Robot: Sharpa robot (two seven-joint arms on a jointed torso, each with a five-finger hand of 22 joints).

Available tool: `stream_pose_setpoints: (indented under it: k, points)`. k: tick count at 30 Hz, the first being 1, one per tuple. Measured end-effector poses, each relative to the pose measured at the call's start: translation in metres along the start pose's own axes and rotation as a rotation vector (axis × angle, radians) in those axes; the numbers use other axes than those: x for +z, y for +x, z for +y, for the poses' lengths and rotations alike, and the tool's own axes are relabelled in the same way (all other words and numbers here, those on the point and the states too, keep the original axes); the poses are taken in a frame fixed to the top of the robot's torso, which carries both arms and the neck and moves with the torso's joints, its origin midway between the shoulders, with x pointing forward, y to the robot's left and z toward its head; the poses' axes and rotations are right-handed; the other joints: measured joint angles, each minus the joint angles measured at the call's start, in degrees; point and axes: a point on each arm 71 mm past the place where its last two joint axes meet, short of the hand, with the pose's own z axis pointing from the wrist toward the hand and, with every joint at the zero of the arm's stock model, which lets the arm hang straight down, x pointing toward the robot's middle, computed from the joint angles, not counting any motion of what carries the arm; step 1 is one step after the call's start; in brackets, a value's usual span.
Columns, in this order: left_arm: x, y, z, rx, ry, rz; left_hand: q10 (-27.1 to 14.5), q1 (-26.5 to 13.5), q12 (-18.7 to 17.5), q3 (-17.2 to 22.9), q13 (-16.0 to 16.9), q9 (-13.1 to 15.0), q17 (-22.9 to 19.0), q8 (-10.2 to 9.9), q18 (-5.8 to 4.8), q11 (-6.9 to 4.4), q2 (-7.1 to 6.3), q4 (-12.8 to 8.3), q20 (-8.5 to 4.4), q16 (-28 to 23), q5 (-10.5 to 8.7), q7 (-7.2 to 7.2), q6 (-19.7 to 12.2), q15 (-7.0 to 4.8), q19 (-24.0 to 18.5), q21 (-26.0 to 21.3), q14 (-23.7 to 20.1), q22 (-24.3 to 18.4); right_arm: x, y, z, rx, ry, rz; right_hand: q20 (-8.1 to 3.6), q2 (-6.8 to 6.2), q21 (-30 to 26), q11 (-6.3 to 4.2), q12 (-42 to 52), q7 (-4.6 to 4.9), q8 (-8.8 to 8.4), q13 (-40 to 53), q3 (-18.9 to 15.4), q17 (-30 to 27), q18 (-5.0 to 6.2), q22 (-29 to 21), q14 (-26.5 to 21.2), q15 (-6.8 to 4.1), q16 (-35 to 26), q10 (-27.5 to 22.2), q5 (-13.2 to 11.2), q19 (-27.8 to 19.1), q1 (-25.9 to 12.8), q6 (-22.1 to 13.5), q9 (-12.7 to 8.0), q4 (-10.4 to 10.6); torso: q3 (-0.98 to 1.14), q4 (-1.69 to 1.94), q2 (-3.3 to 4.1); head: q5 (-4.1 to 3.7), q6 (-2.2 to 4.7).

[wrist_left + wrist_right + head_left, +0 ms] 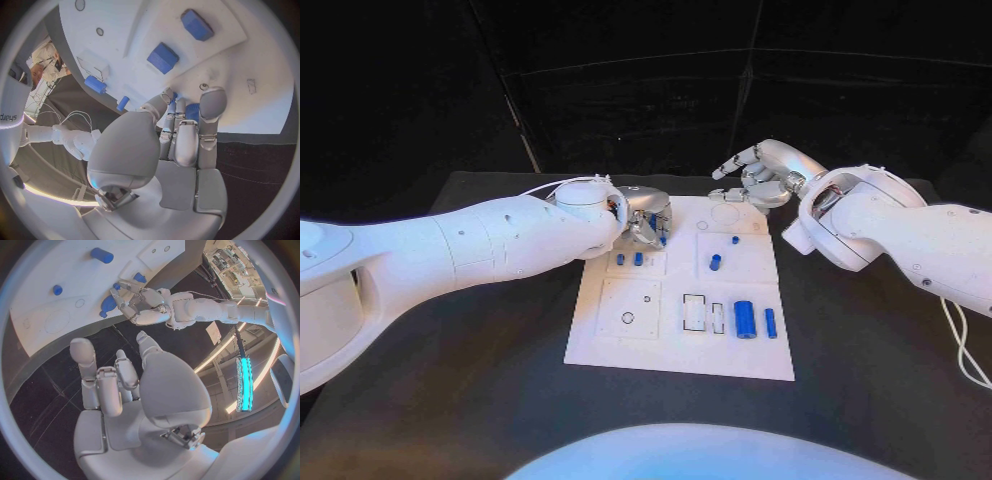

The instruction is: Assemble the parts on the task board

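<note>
The white task board (678, 345) lies in the middle of the black table. My left hand (642, 215) is over the board's far left corner and its fingers pinch a small blue part (655, 224), seen between the fingertips in the left wrist view (192, 111). My right hand (762, 172) hovers beyond the board's far right corner, fingers apart and holding nothing; its palm (125, 405) is bare. Loose blue parts on the board: three short ones (629, 258), a peg (715, 262), a thick cylinder (744, 319) and a slim bar (770, 322).
Rectangular slots (694, 312) and a round hole (627, 317) mark the board's near half. The black tabletop (473, 400) spreads around the board. My left forearm (473, 250) crosses the table's left side, and a white cable (966, 350) hangs at the right.
</note>
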Motion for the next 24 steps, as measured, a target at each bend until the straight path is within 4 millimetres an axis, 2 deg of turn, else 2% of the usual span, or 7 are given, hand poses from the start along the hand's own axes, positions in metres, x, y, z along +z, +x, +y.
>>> stream_pose_setpoints:
  k: [3,12,24]
  points:
    - [0.0005,-0.0002,0.0001,0.001,-0.001,0.001,0.9,0.0,-0.5,0.9,0.0,0.0,-0.1,-0.4,0.01,-0.02,0.0,-0.2,0.2,0.2,0.0,0.05,0.7,0.0,0.2,0.2,0.0,0.3,0.0,0.0,0.0,0.0,0.0,0.0,0.0,0.0,0.0,0.0,0.0,0.0,0.0,0.0,0.0,0.0,0.0,0.0,0.0,0.0,0.0,0.0,0.0,0.0,0.0,0.0,0.0,0.0,0.0,-0.01,0.0,0.0,-0.05]
    - [0.0016,0.0003,-0.0001,0.001,0.002,0.0,4.2,-0.6,-2.4,3.9,0.0,-0.2,-0.3,-0.7,0.0,-0.37,0.59,-0.2,-0.22,0.4,-0.01,-0.11,2.8,0.0,0.6,2.3,0.0,2.9,0.0002,0.0003,0.0003,0.0,-0.001,0.001,0.0,0.0,0.0,0.0,0.0,0.0,0.0,0.0,0.0,0.0,0.0,0.0,0.0,0.0,0.0,0.0,0.0,0.0,0.0,0.0,0.0,0.0,0.0,0.0,-0.02,-0.12,-0.07]
    - [-0.0058,0.0031,0.0037,-0.006,0.017,-0.032,5.0,-0.8,-3.5,4.7,0.0,-0.1,-0.5,-1.1,0.01,-0.35,0.36,-0.3,-0.18,0.4,-0.01,0.21,3.5,0.0,0.7,2.9,0.0,3.9,-0.0001,0.0001,0.0001,0.0,-0.001,0.001,0.0,0.0,0.0,0.0,0.0,0.0,0.0,0.0,0.0,0.0,0.0,0.0,0.0,0.0,0.0,0.0,0.0,0.0,0.0,0.0,0.0,0.0,-0.03,0.04,-0.03,-0.26,0.1]
